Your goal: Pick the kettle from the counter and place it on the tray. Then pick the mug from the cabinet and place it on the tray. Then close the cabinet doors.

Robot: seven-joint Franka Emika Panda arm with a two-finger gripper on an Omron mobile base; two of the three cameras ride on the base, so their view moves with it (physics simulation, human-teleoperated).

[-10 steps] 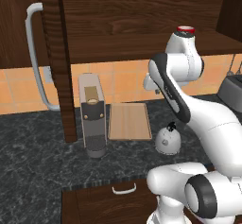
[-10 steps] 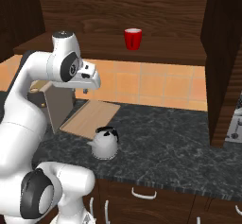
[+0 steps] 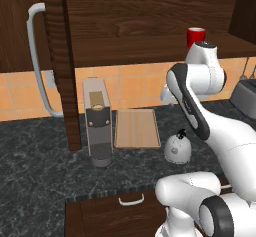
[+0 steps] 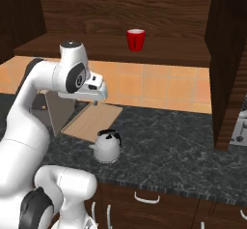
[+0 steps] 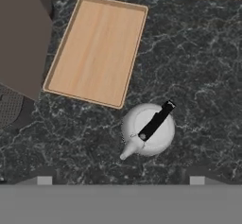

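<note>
One kettle (image 5: 147, 129) stood upright on the dark marbled table (image 5: 198, 67), just beside the near right corner of the tray (image 5: 97, 50) but not touching it, its black handle arched over the dome. From the left base camera the kettle (image 3: 177, 149) sat to the right of the light-wood tray (image 3: 136, 127), which lay flat with nothing on it, next to the tall coffee machine (image 3: 97, 121). From the right base camera the kettle (image 4: 107, 146) sat nearer than the tray (image 4: 91, 121). Above them, the red mug (image 4: 135, 39) stood on the shelf of the cabinet (image 4: 144, 10), well apart from everything on the table. One cabinet door (image 3: 57, 56) stood swung out, its long grey bar handle (image 3: 37, 56) towards the left. Looking down, the tool (image 5: 120, 180) hung above the kettle with its fingertips (image 5: 45, 180) set wide apart, holding nothing.
</note>
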